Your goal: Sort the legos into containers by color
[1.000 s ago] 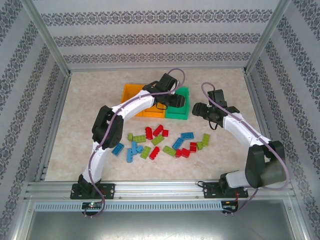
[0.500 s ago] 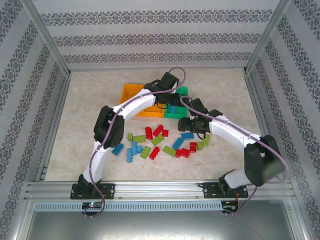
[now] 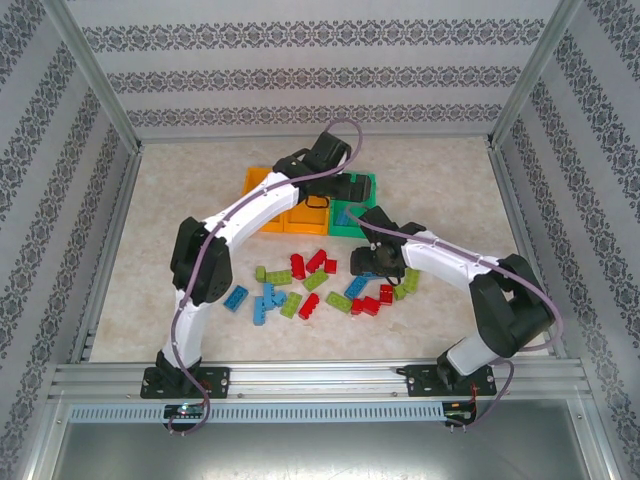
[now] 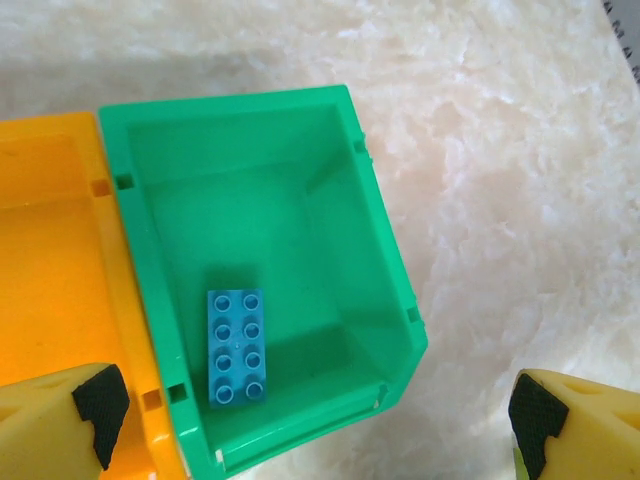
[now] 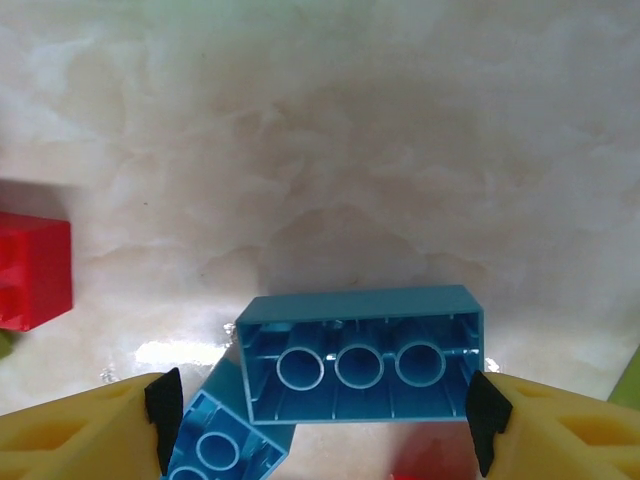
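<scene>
Right arm [image 3: 450, 258] has dropped onto the legos [image 3: 316, 281] on the desk [image 3: 180, 200], its jaws wide around an overturned blue brick [image 5: 360, 350]. Left jaws gape above the far green bin [image 4: 385, 260], where 1 blue brick [image 4: 236, 347] lies; nearly everything remains unsorted.

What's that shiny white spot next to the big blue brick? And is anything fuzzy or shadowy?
Right wrist view: the white spot is light glaring off the glossy table beside the hollow-faced blue brick, and the red brick at the bottom edge looks fuzzy. Left wrist view: the studded blue brick is sharp inside the green bin, whose floor has a soft shadow.
</scene>
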Controlling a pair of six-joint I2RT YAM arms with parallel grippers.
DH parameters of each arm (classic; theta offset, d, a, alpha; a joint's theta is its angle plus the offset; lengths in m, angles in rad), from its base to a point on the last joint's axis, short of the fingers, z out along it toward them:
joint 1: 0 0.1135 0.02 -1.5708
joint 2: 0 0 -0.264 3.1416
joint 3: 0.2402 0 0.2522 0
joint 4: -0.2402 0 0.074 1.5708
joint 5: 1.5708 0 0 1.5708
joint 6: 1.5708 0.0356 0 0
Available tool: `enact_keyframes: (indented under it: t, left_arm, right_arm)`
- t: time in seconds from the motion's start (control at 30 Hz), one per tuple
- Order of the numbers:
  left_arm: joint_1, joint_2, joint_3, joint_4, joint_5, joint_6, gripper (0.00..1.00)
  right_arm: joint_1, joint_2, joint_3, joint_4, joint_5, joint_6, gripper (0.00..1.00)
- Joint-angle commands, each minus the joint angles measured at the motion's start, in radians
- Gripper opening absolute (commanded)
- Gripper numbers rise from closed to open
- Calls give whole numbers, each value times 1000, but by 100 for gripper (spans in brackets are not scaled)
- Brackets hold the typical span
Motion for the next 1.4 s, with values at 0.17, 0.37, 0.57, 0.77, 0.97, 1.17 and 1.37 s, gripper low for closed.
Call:
enact_keyframes:
  t: [0.17,0.37,0.57,0.77,0.97,1.17,1.37]
  left_arm:
    - [75,-139,-195,-7,-47,-17,99]
    - [110,-215,-308,18,-61,-19,99]
    - [126,-256,-377,31,-71,-23,99]
    - [131,-270,-403,27,-83,-23,99]
    - [132,-287,-436,27,-104,-23,99]
    - [132,-305,-478,20,-122,-15,99]
    - [133,-355,-553,23,-147,1,99]
  right_arm:
    - [9,57,10,-3,26,-3,77]
    - [3,106,33,-16,49,-25,75]
    - [1,112,38,-14,73,-28,73]
    - [0,123,50,-23,100,-35,58]
    - [1,98,47,-34,122,-34,35]
    - [-1,67,123,-54,134,-63,26]
    - [-41,85,264,-40,77,-93,24]
